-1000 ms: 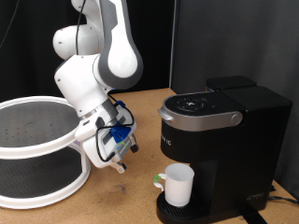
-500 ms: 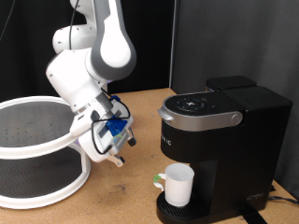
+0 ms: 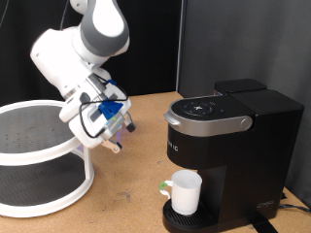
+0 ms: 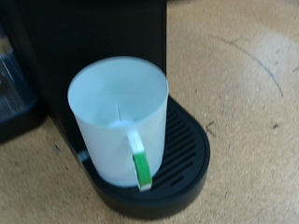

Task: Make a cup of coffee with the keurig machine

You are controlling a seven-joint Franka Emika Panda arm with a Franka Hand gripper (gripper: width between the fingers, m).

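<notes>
On the keurig machine drip tray sits the cup; gripper hovers at ten o'clock, grip state unclear.

The keurig machine is cut off by the wrist view's edge, and the pincer's fingertips are not in that view.

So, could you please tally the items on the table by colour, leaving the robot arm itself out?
White: 2, the cup and the round two-tier rack.
Black: 1, the keurig machine.
Total: 3.
The gripper hangs above the table between rack and machine.
</notes>
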